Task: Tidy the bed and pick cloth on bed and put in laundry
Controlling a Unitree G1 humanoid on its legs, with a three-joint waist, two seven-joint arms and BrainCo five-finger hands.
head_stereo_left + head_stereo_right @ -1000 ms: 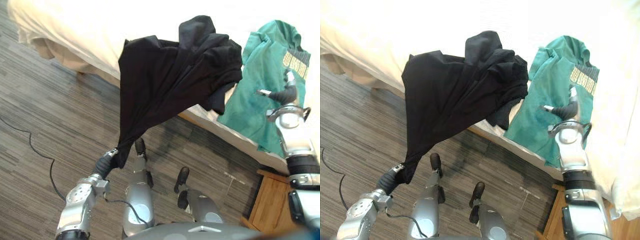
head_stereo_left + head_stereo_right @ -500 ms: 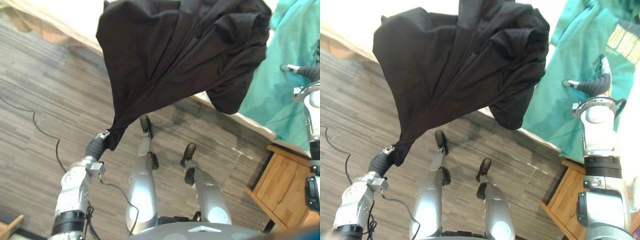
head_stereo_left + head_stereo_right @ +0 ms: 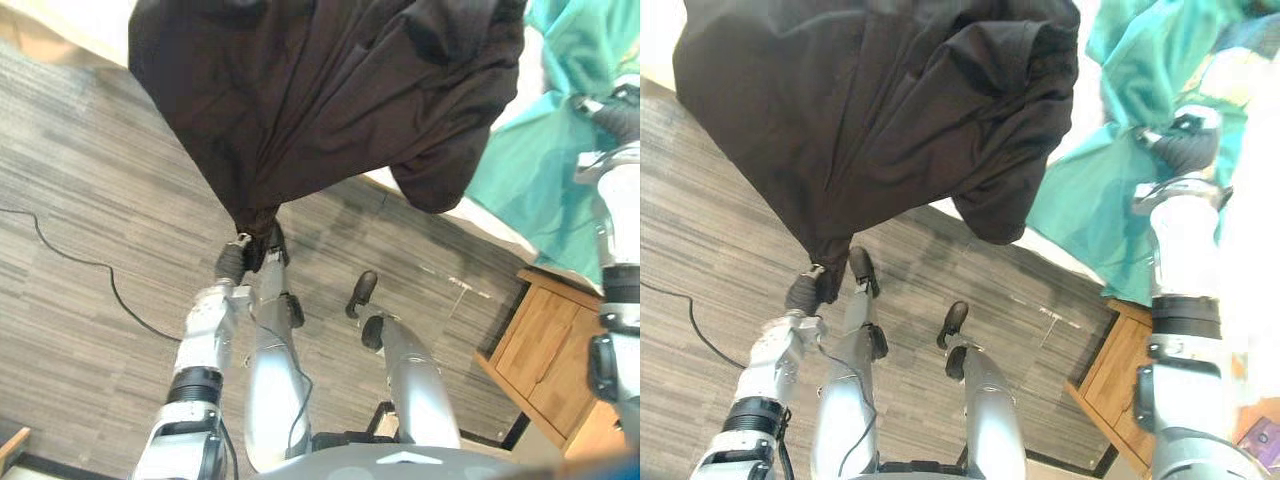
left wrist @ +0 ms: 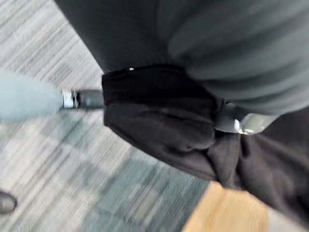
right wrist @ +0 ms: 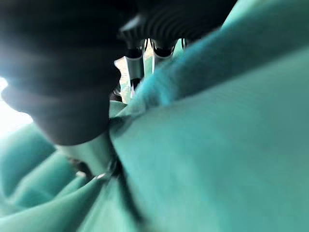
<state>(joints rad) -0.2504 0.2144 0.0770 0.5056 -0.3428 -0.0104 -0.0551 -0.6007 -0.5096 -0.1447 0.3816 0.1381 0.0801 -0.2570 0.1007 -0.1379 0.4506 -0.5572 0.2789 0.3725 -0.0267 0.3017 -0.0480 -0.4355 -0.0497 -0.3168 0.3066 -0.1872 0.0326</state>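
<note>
A large black cloth (image 3: 330, 90) hangs off the bed edge and stretches down to my left hand (image 3: 238, 260), which is shut on its lowest corner well above the floor. In the left wrist view the black cloth (image 4: 164, 130) is bunched in that hand's fingers (image 4: 234, 121). A green shirt (image 3: 1090, 200) lies on the bed to the right. My right hand (image 3: 1185, 150) rests on it with fingers curled into the fabric, and the folds gather toward it. In the right wrist view green cloth (image 5: 207, 145) is wrapped close round the fingers (image 5: 135, 65).
The bed (image 3: 70, 25) with its cream sheet runs across the top. A wooden bedside cabinet (image 3: 545, 370) stands at the lower right by the bed's edge. Grey plank floor (image 3: 90, 170) spreads to the left.
The camera has shifted. My left hand has drawn the black cloth's corner inward, to the right. The right hand's fingers have curled into the green shirt, which has bunched up.
</note>
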